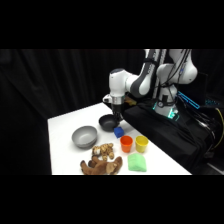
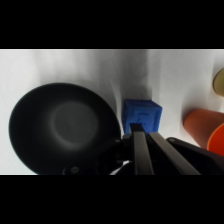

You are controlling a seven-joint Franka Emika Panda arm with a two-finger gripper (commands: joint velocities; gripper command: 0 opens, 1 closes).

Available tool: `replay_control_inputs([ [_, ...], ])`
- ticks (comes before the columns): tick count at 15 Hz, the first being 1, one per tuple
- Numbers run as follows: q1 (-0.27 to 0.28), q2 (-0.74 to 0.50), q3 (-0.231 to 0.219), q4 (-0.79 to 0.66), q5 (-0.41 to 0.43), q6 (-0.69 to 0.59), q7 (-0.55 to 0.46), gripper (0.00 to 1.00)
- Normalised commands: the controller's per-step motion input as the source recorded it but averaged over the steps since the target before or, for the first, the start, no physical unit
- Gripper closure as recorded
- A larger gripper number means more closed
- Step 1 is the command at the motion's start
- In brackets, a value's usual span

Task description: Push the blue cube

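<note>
Black curtains are hanging behind the white tabletop [image 1: 65, 130], which is carrying all the items. A white arm [image 1: 135, 82] is reaching in from the upper right, and its gripper [image 1: 117, 120] is coming down just above the blue cube [image 1: 118, 132]. The cube is sitting near the middle of the tabletop, just beside the black bowl [image 1: 106, 122] and near the orange cup [image 1: 126, 144]. A yellow cup [image 1: 141, 143] is standing just beside the orange cup, on the side away from the cube. A grey bowl [image 1: 84, 136] is sitting well apart from the cube toward the left edge. A brown plush toy [image 1: 102, 161] is lying near the front edge, and a green block [image 1: 136, 163] is lying just beside it, in front of the two cups. In the wrist view, the blue cube [image 2: 142, 115] is appearing just beyond the dark gripper [image 2: 145, 150], between the black bowl [image 2: 62, 127] and the orange cup [image 2: 205, 127], with the yellow cup [image 2: 219, 80] showing only at the right edge. The cube is resting flat on the tabletop [image 2: 75, 65], close beside the bowl rim. Whether the gripper is released or clenched cannot be told, and contact between it and the cube cannot be confirmed.
</note>
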Motion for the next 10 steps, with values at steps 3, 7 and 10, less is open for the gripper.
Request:
replay_control_inputs([
  [3,-0.018,0.28,0.120,0.06,0.209,0.28,-0.08,0.96],
  [7,-0.062,0.25,0.142,0.10,0.183,0.23,-0.09,0.96],
  [10,-0.054,0.07,0.066,0.04,0.072,0.12,-0.05,0.99],
])
